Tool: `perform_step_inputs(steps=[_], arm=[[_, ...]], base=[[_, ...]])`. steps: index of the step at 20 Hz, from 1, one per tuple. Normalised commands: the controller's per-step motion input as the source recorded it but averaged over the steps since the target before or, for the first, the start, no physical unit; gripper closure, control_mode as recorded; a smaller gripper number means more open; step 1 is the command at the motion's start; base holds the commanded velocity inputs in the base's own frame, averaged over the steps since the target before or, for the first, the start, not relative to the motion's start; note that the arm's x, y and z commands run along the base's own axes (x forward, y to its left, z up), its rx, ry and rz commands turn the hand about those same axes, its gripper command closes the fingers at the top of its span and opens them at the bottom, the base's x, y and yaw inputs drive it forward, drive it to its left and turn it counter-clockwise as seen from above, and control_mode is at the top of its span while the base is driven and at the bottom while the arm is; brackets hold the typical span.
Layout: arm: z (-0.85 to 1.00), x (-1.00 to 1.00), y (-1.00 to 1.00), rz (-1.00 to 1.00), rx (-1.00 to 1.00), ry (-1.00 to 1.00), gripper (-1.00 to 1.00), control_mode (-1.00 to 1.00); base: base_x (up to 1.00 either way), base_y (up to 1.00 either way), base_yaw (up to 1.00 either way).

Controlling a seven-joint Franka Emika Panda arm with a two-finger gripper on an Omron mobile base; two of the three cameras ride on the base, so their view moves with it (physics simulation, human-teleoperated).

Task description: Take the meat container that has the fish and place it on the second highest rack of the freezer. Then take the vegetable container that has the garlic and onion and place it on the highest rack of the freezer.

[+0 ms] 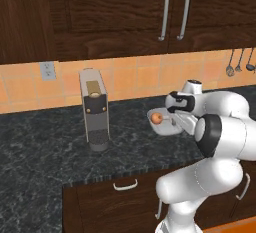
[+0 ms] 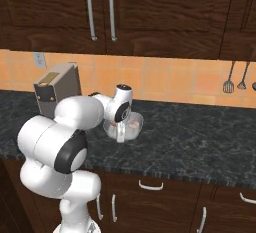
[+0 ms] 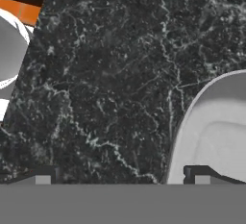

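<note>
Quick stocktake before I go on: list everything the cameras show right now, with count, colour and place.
vegetable container: one, grey, on the counter beside the gripper
onion: one, orange-brown, in the vegetable container
coffee machine: one, grey, on the counter left of the container
counter: one, dark speckled stone
wall outlet: one, white, on the orange tiles
upper cabinets: dark wood, two metal handles
lower cabinets: dark wood, metal handles
hanging utensils: several, dark, on the tiles far right
arm: one, white with dark joints
gripper: one, jaws open, over the container's rim

base views: behind arm, share counter (image 1: 45,142) | hand view: close, downward
</note>
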Motion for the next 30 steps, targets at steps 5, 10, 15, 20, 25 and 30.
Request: perform_step_inputs(steps=[5, 10, 15, 20, 25, 30], arm=[[-0.01, 0.40, 0.00, 0.00, 0.00, 0.00, -1.00, -1.00], [-0.15, 0.22, 0.00, 0.00, 0.00, 0.00, -1.00, -1.00], [-0.38, 0.00, 0.00, 0.00, 0.00, 0.00, -1.00, -1.00], [-0.32, 0.00, 0.00, 0.00, 0.00, 0.00, -1.00, -1.00], [-0.30, 0.00, 0.00, 0.00, 0.00, 0.00, -1.00, -1.00], [-0.04, 0.00, 0.00, 0.00, 0.00, -0.01, -1.00, -1.00]], base=[[0.00, 0.00, 0.00], [0.00, 0.00, 0.00], [0.00, 0.00, 0.00], [0.00, 0.00, 0.00], [0.00, 0.00, 0.00], [0.00, 0.00, 0.00]])
